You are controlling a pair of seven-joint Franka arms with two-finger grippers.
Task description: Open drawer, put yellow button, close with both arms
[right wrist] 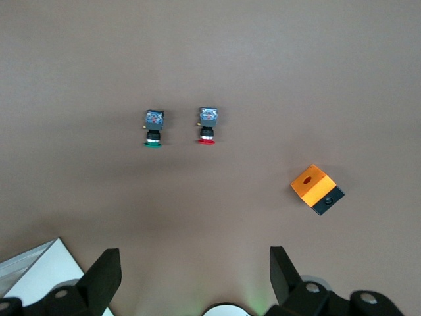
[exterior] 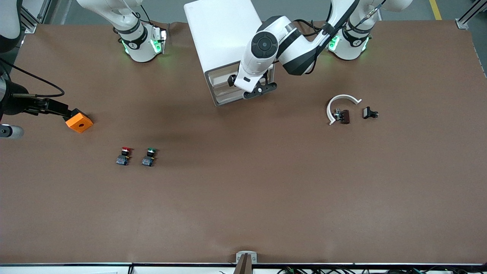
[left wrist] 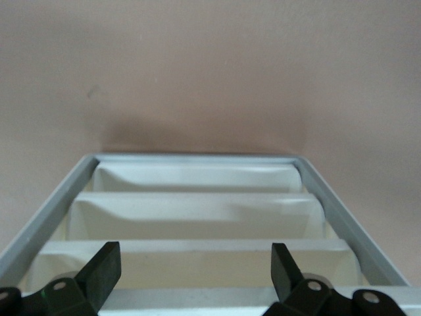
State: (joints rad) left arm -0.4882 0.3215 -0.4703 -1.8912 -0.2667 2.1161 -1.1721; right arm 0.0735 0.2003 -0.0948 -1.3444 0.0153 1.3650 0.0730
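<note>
The left gripper (left wrist: 195,262), black fingers spread wide, hovers at the boxy white cabinet (exterior: 224,34) at the table's (exterior: 266,198) twelve o'clock, facing a smooth cream drawer (left wrist: 197,214) strip. The right gripper (right wrist: 195,263), equally wide, hangs over the matte brown top.

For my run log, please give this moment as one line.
left gripper open at cabinet drawers | right gripper open above table, waiting | yellow button on table
</note>
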